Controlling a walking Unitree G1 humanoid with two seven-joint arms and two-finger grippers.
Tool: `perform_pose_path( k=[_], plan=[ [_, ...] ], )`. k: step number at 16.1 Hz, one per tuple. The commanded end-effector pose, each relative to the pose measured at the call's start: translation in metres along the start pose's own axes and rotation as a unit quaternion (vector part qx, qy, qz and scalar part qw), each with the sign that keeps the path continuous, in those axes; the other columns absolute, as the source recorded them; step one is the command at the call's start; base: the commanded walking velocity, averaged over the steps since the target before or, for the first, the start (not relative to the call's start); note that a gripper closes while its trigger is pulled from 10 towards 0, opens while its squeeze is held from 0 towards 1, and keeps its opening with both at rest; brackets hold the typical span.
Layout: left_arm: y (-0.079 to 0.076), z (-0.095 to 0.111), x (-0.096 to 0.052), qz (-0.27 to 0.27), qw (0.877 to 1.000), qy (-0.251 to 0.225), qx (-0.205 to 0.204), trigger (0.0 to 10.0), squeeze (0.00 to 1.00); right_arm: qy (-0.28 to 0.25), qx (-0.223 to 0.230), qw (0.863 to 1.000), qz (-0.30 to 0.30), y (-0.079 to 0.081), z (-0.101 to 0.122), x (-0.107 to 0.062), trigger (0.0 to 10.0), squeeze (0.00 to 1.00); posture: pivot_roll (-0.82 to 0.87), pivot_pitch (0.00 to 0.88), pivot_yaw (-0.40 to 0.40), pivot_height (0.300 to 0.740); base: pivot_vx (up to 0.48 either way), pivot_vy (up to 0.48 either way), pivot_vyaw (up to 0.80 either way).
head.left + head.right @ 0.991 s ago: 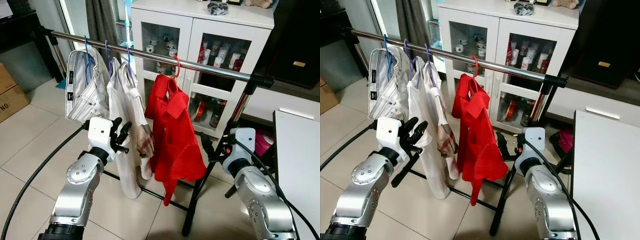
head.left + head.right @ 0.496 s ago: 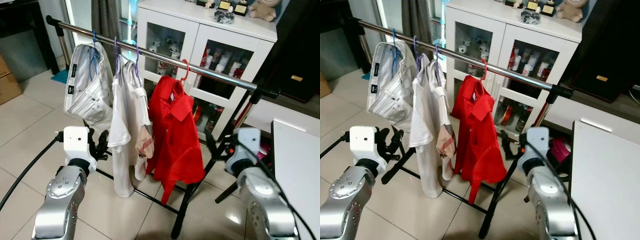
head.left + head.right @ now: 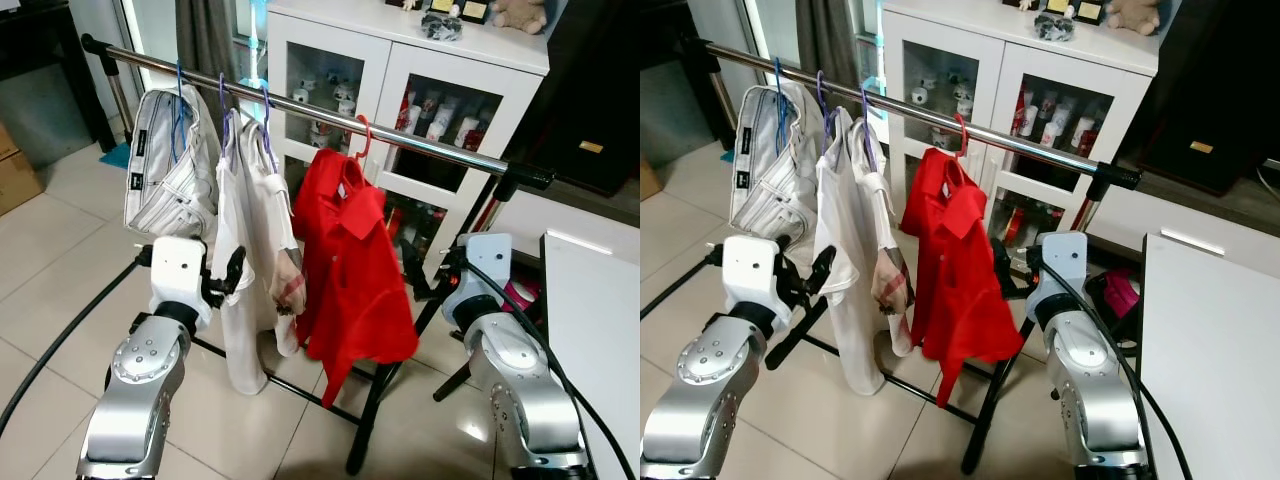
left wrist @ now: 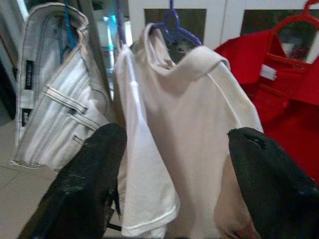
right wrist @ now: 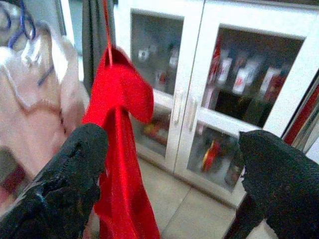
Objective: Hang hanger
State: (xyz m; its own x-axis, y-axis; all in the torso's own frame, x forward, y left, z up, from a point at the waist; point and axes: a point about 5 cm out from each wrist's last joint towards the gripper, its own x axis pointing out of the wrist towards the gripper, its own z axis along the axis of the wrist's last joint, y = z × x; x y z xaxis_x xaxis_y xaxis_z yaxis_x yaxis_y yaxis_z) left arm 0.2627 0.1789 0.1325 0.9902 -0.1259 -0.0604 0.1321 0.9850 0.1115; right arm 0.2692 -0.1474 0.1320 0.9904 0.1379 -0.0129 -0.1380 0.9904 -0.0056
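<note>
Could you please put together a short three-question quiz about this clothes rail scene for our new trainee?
1. True or false: the red shirt hangs on the rail by a red hanger.
2. Which garment hangs nearest the robot's left end of the rail? A) red shirt B) white striped trousers C) cream shirt
3. Fill in: both the left pincer and the right pincer are ____ and hold nothing.

Key: 1 true; 2 B; 3 open.
</note>
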Motion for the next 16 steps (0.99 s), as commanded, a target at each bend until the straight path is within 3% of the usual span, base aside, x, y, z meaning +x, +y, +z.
perform_pose_path(
  k=[1, 2, 5, 7, 8, 10, 16],
  plan=[
    [-0.001, 0.011, 0.001, -0.004, 1.0, -0.025, -0.001, 10.0, 0.8, -0.018, -0.021, 1.0, 0.001, -0.001, 0.003, -0.003, 10.0, 1.0, -0.05, 0.0, -0.038, 0.74, 0.0, 0.0, 0.0],
    [-0.002, 0.012, 0.001, -0.011, 1.0, -0.027, 0.001, 10.0, 0.0, -0.009, -0.019, 1.0, -0.009, -0.002, 0.002, -0.004, 10.0, 1.0, -0.05, 0.0, -0.033, 0.74, 0.0, 0.0, 0.0],
    [-0.011, 0.015, -0.001, -0.04, 0.998, -0.037, -0.024, 10.0, 0.0, 0.005, 0.042, 0.999, -0.007, 0.003, 0.0, -0.01, 10.0, 1.0, -0.06, 0.0, -0.02, 0.74, 0.0, 0.0, 0.0],
    [-0.014, 0.016, 0.0, -0.04, 0.998, -0.035, -0.033, 10.0, 0.0, -0.018, 0.018, 1.0, 0.015, 0.006, 0.002, -0.01, 10.0, 1.0, -0.05, 0.0, -0.02, 0.74, 0.0, 0.0, 0.0],
    [-0.014, 0.018, 0.001, -0.03, 0.999, -0.038, -0.021, 10.0, 0.0, -0.036, 0.043, 0.998, 0.018, 0.007, 0.005, -0.009, 10.0, 1.0, -0.04, 0.0, -0.024, 0.74, 0.0, 0.0, 0.0],
    [-0.014, 0.019, 0.002, -0.023, 0.999, -0.041, -0.025, 10.0, 0.0, -0.036, 0.02, 0.999, 0.009, 0.005, 0.008, -0.006, 10.0, 1.0, -0.04, 0.0, -0.037, 0.74, 0.0, 0.0, 0.0],
    [-0.011, 0.02, -0.001, -0.012, 0.998, -0.048, -0.038, 10.0, 0.0, -0.044, 0.022, 0.997, 0.06, 0.017, 0.013, 0.002, 10.0, 1.0, -0.02, 0.0, -0.072, 0.74, 0.229, 0.0, 0.76]
  ],
)
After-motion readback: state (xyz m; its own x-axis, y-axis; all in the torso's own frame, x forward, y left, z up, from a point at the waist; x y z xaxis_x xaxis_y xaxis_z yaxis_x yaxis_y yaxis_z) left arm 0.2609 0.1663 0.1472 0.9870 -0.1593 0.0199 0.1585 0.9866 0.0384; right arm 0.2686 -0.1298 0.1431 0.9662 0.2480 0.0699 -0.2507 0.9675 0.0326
